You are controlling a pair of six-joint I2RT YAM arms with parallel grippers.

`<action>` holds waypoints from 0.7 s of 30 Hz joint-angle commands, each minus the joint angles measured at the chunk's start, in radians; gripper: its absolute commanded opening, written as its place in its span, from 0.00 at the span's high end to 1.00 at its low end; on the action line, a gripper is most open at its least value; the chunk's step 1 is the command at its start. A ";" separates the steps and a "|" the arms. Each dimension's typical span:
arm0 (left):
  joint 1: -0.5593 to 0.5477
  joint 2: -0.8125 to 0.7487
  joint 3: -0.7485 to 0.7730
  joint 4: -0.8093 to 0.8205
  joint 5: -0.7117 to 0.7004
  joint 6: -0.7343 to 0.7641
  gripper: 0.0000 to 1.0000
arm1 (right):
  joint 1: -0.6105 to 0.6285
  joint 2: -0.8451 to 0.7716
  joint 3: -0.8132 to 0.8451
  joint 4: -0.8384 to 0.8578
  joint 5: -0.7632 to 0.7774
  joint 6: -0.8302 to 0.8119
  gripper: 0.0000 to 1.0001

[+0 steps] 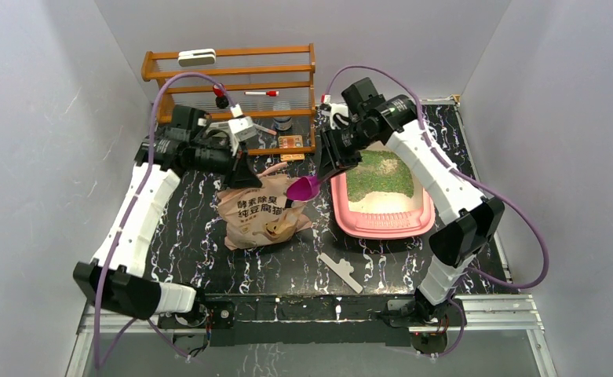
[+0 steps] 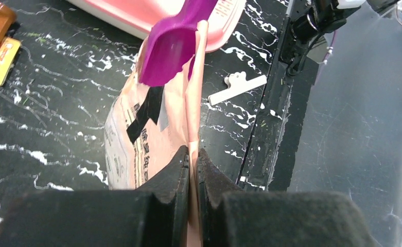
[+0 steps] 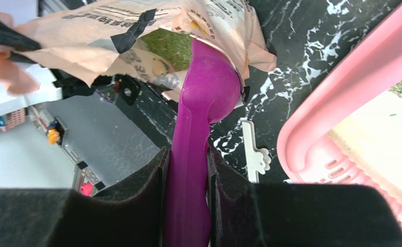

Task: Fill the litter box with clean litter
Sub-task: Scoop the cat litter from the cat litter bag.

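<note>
The pink litter box point(image 1: 342, 216) lies right of centre, with green clean litter point(image 1: 379, 174) covering its far half and the cream floor bare at the near end. Its rim also shows in the right wrist view point(image 3: 343, 87) and the left wrist view point(image 2: 137, 15). My left gripper point(image 2: 193, 154) is shut on the top edge of the beige litter bag point(image 1: 260, 216), holding its mouth up. My right gripper point(image 3: 187, 154) is shut on the handle of the purple scoop point(image 1: 304, 188), whose bowl point(image 3: 211, 87) sits at the bag's mouth, where green litter point(image 3: 170, 43) shows inside.
A wooden shelf rack point(image 1: 232, 86) with small items stands at the back. A white bag clip point(image 1: 341, 272) lies on the black marbled table point(image 1: 185, 251) near the front edge. Grey walls close in on both sides.
</note>
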 commanded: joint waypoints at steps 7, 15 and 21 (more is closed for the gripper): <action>-0.199 0.179 0.266 -0.014 -0.007 0.088 1.00 | 0.021 -0.088 -0.047 -0.103 0.201 0.068 1.00; -0.199 0.035 0.136 0.070 -0.098 0.075 1.00 | 0.021 -0.086 -0.075 0.010 0.019 0.074 1.00; -0.200 -0.061 -0.017 0.134 -0.101 0.003 1.00 | 0.022 0.030 -0.014 0.027 -0.008 0.036 1.00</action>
